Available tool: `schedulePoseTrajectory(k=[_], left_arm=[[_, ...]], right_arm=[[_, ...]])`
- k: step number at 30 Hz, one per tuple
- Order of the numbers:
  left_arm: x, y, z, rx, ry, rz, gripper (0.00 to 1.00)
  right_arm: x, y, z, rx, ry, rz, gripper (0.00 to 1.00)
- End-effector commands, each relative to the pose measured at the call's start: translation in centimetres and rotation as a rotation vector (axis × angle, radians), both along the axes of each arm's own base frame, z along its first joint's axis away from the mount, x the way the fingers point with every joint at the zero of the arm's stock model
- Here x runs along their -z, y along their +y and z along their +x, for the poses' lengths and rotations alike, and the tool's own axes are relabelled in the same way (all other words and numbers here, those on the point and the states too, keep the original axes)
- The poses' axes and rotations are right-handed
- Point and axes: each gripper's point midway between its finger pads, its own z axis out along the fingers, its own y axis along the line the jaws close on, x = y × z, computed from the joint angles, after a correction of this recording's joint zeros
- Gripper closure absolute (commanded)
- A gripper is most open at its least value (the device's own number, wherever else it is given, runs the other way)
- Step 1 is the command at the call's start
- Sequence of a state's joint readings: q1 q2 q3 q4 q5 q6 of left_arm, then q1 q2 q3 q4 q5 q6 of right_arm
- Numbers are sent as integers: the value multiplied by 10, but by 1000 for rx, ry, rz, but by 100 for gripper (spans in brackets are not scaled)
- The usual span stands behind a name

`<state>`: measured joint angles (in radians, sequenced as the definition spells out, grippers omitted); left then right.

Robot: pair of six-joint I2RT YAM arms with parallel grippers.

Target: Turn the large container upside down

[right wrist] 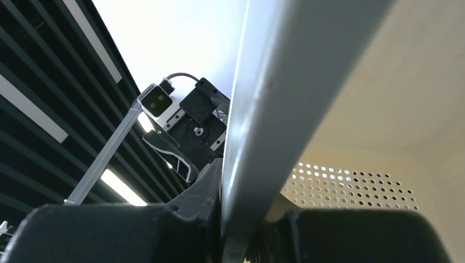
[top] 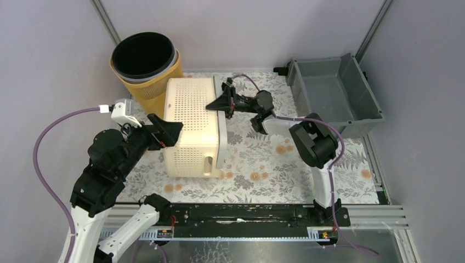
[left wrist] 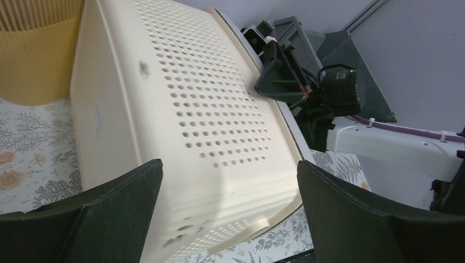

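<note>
The large container is a cream perforated basket (top: 191, 123) tipped on its side on the floral mat, its opening facing right. My right gripper (top: 224, 104) is shut on the upper rim of the basket; in the right wrist view the rim (right wrist: 290, 109) runs between the two fingers of that gripper (right wrist: 241, 233). My left gripper (top: 169, 131) is open by the basket's left face. In the left wrist view the basket (left wrist: 208, 109) fills the gap between the spread fingers (left wrist: 98, 219), without visible contact, and the right gripper (left wrist: 279, 76) shows on the far rim.
A yellow ribbed basket with a black bin inside (top: 145, 60) stands right behind the container at the back left. A grey tub (top: 334, 93) stands at the back right. The floral mat (top: 274, 164) covers the table. Grey walls close in both sides.
</note>
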<state>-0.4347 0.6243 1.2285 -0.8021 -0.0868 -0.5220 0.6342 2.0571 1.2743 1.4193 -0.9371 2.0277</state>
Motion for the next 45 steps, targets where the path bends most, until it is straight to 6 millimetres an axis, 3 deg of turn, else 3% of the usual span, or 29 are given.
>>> schedulePoseTrajectory(k=[1, 7, 12, 21, 34, 45], left_arm=[[-21, 0, 1, 3, -61, -12, 0], [-25, 1, 0, 0, -62, -12, 0], [-27, 3, -1, -6, -64, -8, 0], [-29, 4, -2, -8, -68, -15, 0], [-28, 5, -2, -15, -69, -13, 0], [-27, 2, 1, -6, -64, -15, 0]], right_arm=[[-100, -4, -22, 66, -314, 371, 100], [-104, 18, -1, 113, -352, 456, 100], [-100, 30, 2, 144, -393, 483, 100], [-26, 42, 12, 222, -392, 336, 100], [43, 37, 3, 192, -368, 178, 99], [84, 20, -1, 161, -307, 71, 73]])
